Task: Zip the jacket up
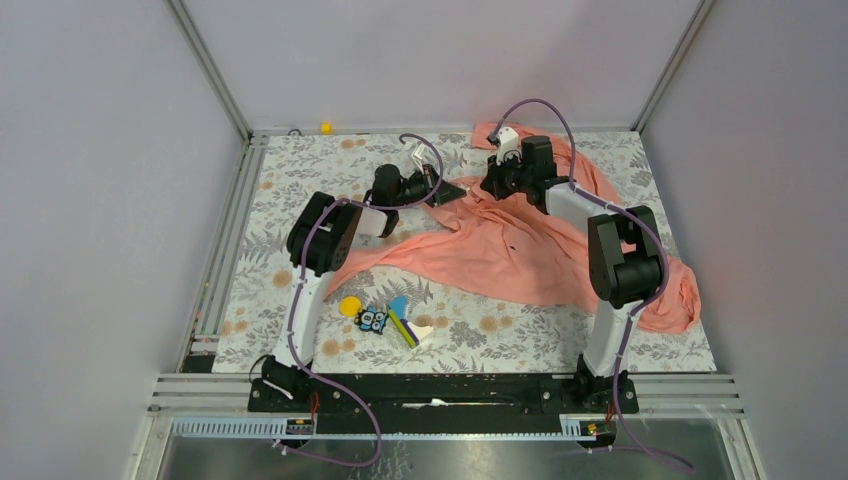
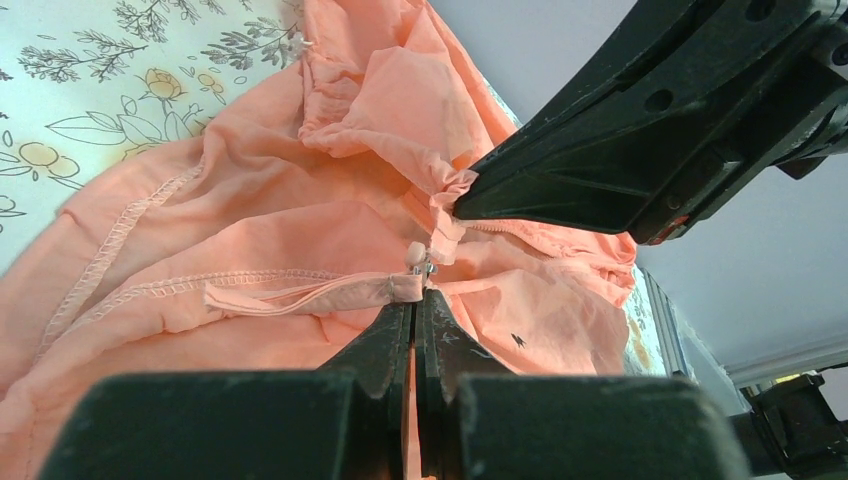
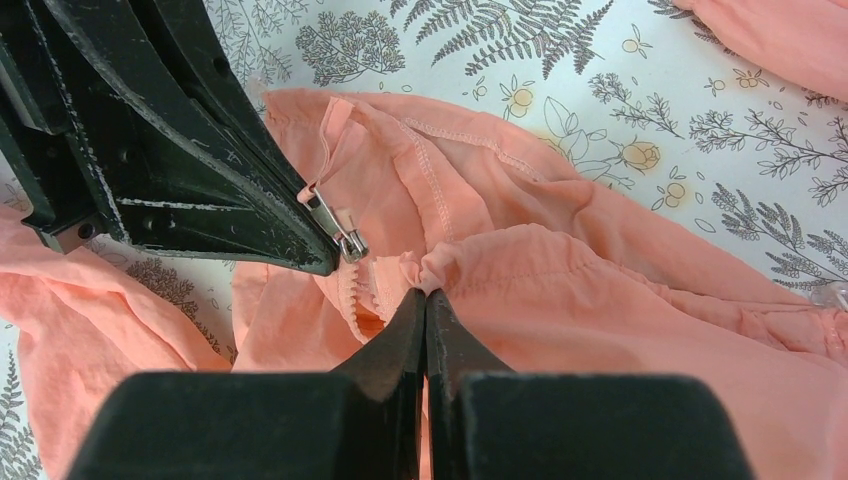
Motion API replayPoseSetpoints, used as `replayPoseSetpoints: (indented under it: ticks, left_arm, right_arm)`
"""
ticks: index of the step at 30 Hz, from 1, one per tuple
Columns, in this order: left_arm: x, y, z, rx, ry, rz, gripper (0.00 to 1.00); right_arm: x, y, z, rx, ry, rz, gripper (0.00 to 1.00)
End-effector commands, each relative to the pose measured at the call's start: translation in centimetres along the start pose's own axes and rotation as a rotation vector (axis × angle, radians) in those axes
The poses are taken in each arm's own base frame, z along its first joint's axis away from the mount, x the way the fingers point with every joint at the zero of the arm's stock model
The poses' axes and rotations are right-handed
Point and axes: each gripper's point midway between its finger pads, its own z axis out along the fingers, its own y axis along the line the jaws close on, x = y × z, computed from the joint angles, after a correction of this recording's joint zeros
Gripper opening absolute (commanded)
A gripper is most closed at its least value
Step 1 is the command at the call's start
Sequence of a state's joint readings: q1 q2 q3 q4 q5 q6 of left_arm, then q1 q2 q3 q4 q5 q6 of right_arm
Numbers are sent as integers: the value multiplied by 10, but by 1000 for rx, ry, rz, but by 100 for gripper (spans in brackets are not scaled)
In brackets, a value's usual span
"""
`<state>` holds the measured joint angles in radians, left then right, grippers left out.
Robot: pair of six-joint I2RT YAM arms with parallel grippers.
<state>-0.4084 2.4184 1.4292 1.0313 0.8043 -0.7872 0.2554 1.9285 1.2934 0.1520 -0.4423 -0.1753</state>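
The jacket (image 1: 500,250) lies crumpled across the middle & right of the worktop (image 1: 290,180), which has a floral-print cover. One end trails to the near right, past the right arm's upright. Another bit is bunched at the far edge. It's salmon-pink thin fabric w/ lots of folds. Both arms reach in over it & their tips meet near far-centre, just beside each other.

The left claw (image 2: 418,302) has its fingers pressed together w/ no gap, pinched on the jacket at the zip. The metal zip slider (image 3: 337,228) sticks out right at its tip, angled down. In the left wrist view a folded strip of stitched hem runs off sideways from the same spot, level w/ the fingertips.

The right claw (image 3: 425,300) is also clamped tight, nipping a gathered, puckered edge of the fabric. That edge sits just beside the slider, not on it. A short scalloped run by the slider looks like zip teeth, approx between the two tips. Can't tell whether the two zip halves are joined, as there's too much bunching there.

The toy pieces (image 1: 385,320) sit on the near side, left of centre, near the jacket's front hem but apart from it. They include a yellow disc, some blue bits & a striped one, all clustered together. A small yellow thing (image 1: 325,127) sits at the far rail, well apart from everything else.
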Motion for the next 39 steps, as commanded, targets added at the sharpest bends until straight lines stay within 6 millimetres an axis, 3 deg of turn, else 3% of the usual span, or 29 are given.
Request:
replayPoseSetpoints:
  ticks: [1, 16, 39]
  left_arm:
    - [-37, -26, 2, 33, -66, 106, 0]
    - [-37, -29, 3, 57, -68, 97, 0]
    - [-36, -33, 3, 64, -73, 102, 0]
  right_arm:
    - [-29, 8, -8, -6, -80, -41, 0]
    - [-27, 13, -3, -52, -67, -34, 0]
    - [-26, 5, 0, -8, -57, -8, 0]
